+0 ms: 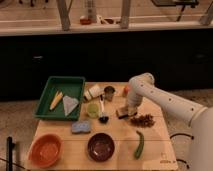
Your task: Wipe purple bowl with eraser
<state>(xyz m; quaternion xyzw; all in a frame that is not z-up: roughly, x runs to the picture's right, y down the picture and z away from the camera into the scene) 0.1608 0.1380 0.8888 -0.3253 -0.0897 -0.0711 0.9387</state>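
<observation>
The claw (pixel 128 107) hangs just above the small tan-topped rectangular eraser (pixel 121 113) on the wooden surface (pixel 156 150), grip state I cannot tell, so pickup seems in hand; next it must lift it and carry it to the glossy round dark purple bowl (pixel 101 146), well apart toward the front edge.

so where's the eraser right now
In the camera view the eraser lies right of centre on the table, beside the brown cluster and above-right of the purple bowl; the gripper is down at it.
</observation>
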